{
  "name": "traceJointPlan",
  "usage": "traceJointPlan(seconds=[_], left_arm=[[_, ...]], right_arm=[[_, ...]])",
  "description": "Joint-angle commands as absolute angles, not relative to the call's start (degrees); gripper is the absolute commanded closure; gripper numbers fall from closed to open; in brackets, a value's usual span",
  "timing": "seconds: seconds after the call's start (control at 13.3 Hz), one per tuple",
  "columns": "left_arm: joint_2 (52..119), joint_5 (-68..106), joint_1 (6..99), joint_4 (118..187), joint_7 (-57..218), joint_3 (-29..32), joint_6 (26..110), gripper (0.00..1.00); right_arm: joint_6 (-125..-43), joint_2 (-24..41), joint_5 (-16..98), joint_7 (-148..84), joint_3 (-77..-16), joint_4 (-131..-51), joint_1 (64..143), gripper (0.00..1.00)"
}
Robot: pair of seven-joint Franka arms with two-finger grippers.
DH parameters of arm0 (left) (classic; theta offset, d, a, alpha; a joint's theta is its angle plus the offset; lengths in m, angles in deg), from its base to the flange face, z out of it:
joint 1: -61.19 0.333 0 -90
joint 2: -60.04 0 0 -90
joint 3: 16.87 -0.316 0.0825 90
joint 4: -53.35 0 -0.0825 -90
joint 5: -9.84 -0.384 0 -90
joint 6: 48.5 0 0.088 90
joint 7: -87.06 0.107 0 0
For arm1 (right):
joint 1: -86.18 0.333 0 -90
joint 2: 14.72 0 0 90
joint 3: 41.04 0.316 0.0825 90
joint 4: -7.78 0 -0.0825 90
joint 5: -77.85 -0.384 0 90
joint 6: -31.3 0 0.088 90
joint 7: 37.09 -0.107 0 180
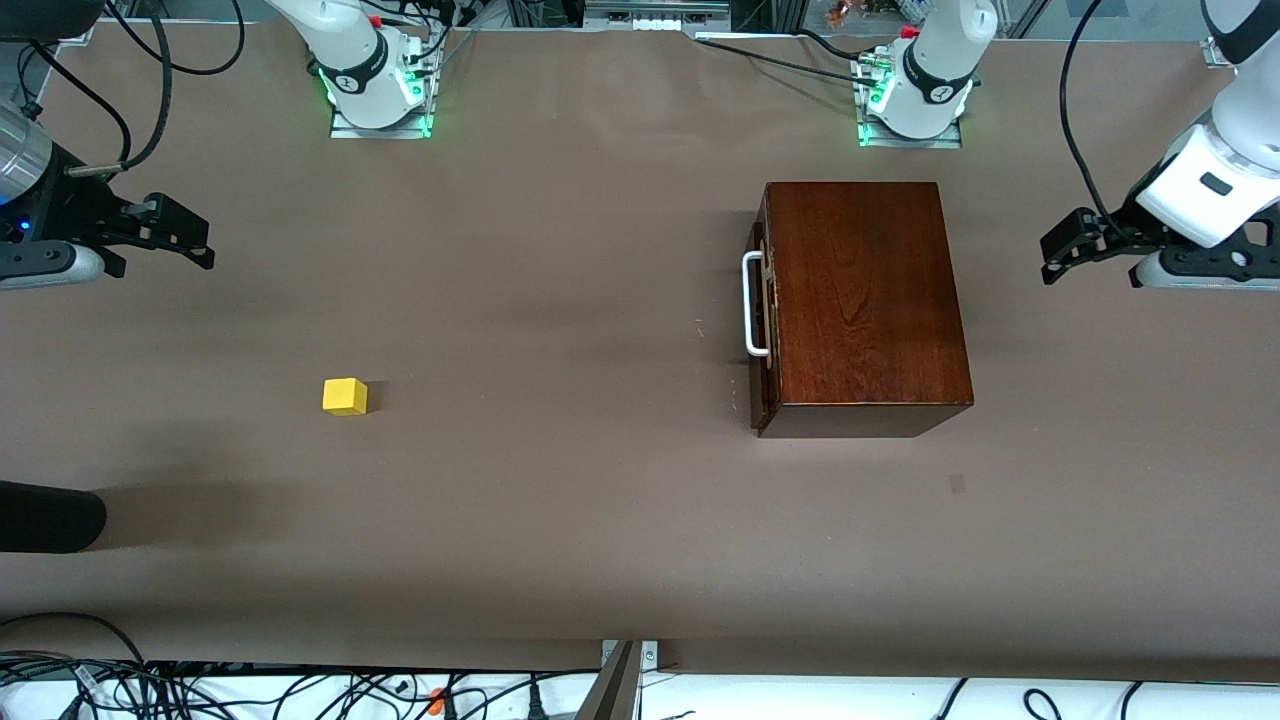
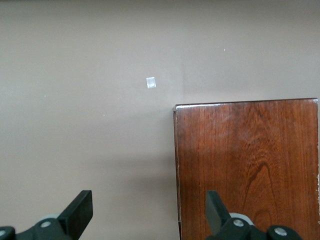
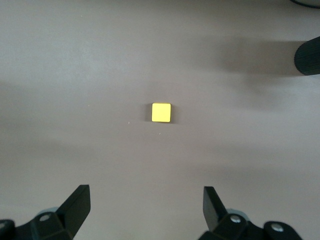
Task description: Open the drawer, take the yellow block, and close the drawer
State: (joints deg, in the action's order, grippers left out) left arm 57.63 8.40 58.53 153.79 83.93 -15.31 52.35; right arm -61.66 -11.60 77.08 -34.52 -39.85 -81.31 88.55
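Note:
The glossy dark-brown wooden box [image 1: 865, 300] stands toward the left arm's end of the table. Its drawer [image 1: 759, 320] is pushed in, with the white loop handle [image 1: 752, 305] facing the right arm's end. The yellow block [image 1: 345, 396] lies on the bare table toward the right arm's end; it also shows in the right wrist view [image 3: 161, 112]. My left gripper [image 1: 1062, 247] is open and empty in the air beside the box; the box top [image 2: 247, 165] shows in its view. My right gripper [image 1: 190, 237] is open and empty, up over the table's right-arm end.
A dark rounded object [image 1: 50, 517] juts in at the table's edge at the right arm's end, nearer the camera than the block. A small pale mark [image 1: 957, 484] lies on the brown table nearer the camera than the box. Cables run along the table's edges.

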Motion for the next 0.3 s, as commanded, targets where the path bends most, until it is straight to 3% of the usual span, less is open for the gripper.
traceJointPlan(seconds=[0.0,0.23], left_arm=[[58.1,4.94,57.77,153.47,83.72,-15.55,50.31,0.0],[58.19,5.44,57.68,152.67,83.72,-14.76,49.94,0.0]], right_arm=[[-61.16,-11.11,76.79,-34.54,-39.55,-79.85,88.12,0.0],[-61.16,-11.11,76.79,-34.54,-39.55,-79.85,88.03,0.0]])
